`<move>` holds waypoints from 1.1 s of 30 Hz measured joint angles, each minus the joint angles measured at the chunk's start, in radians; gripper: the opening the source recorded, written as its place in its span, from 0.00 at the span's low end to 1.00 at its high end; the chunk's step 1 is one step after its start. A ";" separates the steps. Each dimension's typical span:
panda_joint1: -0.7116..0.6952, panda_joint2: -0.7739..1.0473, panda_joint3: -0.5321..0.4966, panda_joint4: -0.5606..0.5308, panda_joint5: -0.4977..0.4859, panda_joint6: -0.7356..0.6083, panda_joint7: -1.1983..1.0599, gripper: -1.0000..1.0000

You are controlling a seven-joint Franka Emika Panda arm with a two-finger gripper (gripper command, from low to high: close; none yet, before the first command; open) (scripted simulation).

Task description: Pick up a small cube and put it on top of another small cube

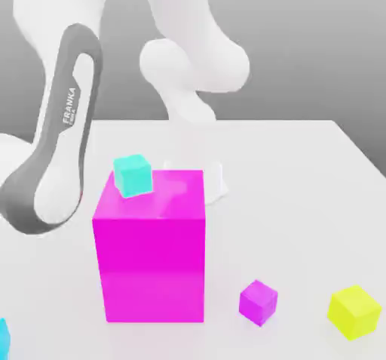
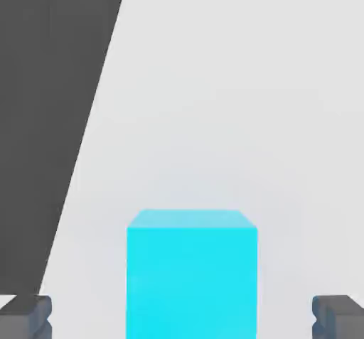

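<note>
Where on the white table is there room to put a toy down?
The widest bare patch of table lies on the exterior view's right, behind the purple cube and yellow cube. A smaller gap sits between those two. It is crowded around the big magenta block, the turquoise cube and the arm.

"FRANKA" lettering, on grey arm link

Between the dark grey fingertips sits a plain sky-blue small cube on the white table. Away from the jaws: a greener turquoise cube, a big magenta block, a small purple cube and a yellow cube.
</note>
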 joint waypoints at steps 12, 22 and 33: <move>0.030 -0.156 -0.031 -0.043 -0.040 -0.112 0.020 0.00; 0.101 -0.524 -0.007 -0.201 -0.132 -0.313 -0.019 0.00; 0.147 -0.925 0.053 -0.375 -0.193 -0.536 -0.088 0.00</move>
